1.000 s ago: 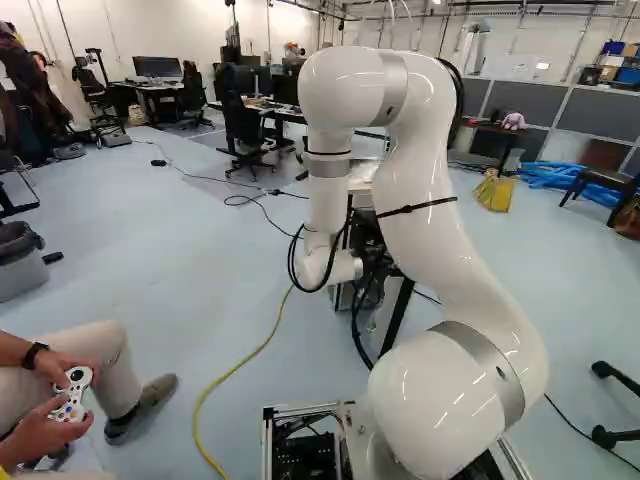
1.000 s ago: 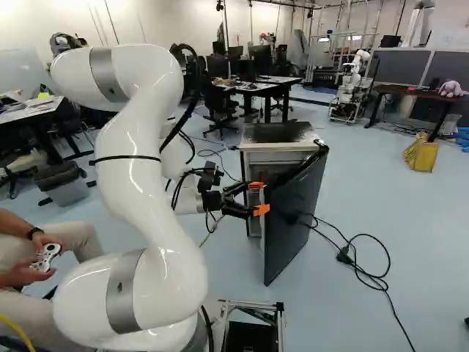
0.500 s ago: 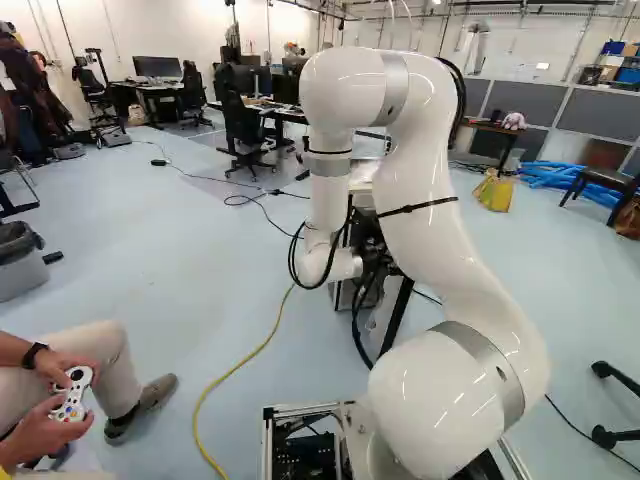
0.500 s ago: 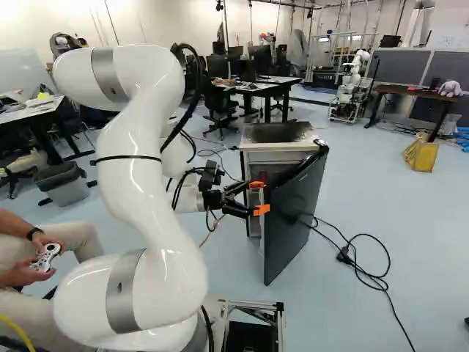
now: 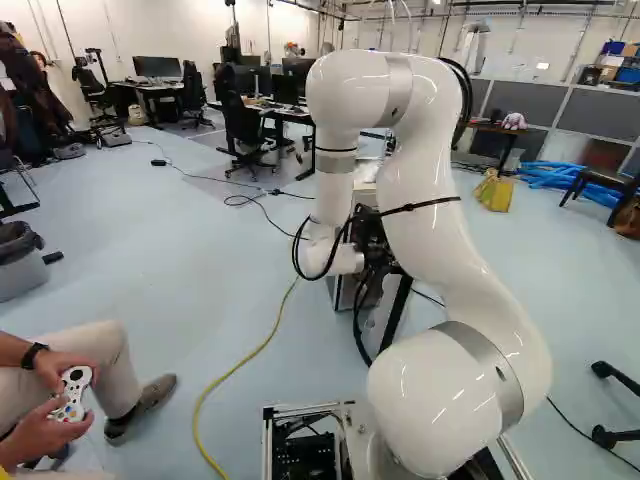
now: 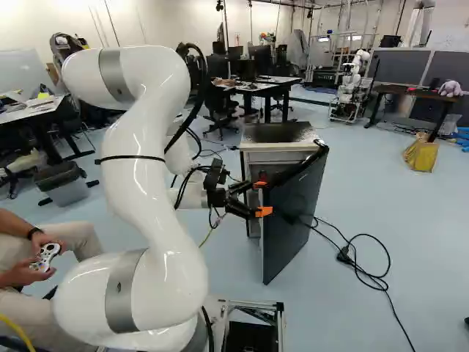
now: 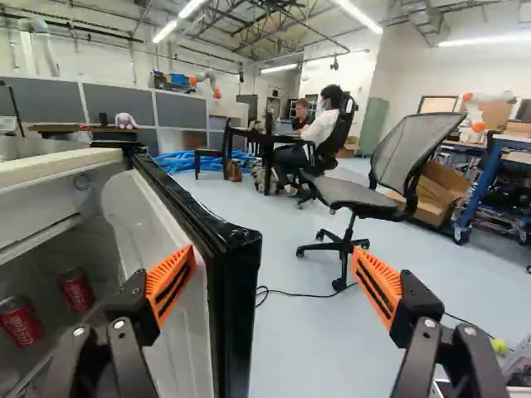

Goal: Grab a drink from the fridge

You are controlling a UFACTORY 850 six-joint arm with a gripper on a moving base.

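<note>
Long white ceiling lights [image 7: 357, 15] shine brightly overhead, casting small glints on the glossy white robot arm [image 6: 139, 183].

Arm [image 5: 435, 220]: smooth, glossy white shell; joint bands [image 6: 123, 297] dull grey, metal-looking. Fridge door [image 7: 235, 307]: glossy black edge, liner [image 7: 178, 332] smooth pale plastic. Drink cans [image 7: 76, 288]: metal, light sheen. Fridge top [image 6: 278, 132]: mottled, rough-looking. Orange pads [image 7: 170, 282]: matt, ridged. Chair back [image 7: 415, 153]: mesh cloth. Floor [image 7: 303, 356]: smooth, faint sheen.

My arm [image 6: 143, 176] has shifted slightly. My end effector [image 6: 262, 198] reaches a little farther across the fridge door [image 6: 297, 220].
</note>
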